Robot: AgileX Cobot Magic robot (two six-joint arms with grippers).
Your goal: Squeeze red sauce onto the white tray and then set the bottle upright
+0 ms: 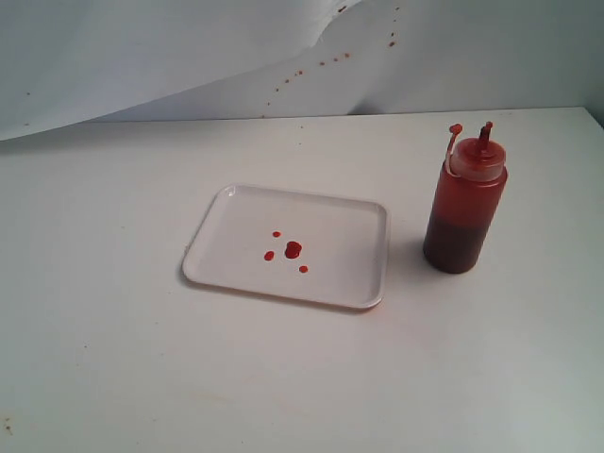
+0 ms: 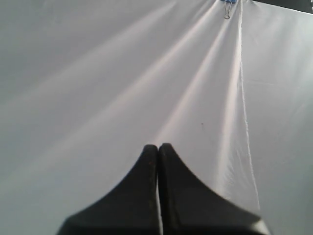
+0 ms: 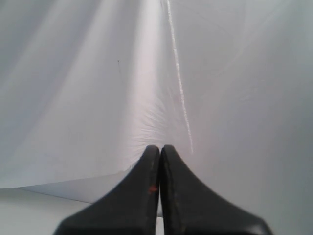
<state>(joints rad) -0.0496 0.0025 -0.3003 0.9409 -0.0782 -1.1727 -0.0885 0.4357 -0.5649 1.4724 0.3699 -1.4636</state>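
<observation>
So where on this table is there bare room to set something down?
Bare table stretches across the foreground below the white tray, left of it, and behind it up to the backdrop. The strip between tray and bottle is narrow. The red sauce sits mid-tray; the tray's corners are bare.

Left gripper, right gripper — seemingly closed

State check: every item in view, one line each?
bottle: upright on the table, nozzle uncapped
white tray: flat on the table, sauce on it
red sauce: small blob plus a few drops, mid-tray
left gripper: shut, empty
right gripper: shut, empty
</observation>
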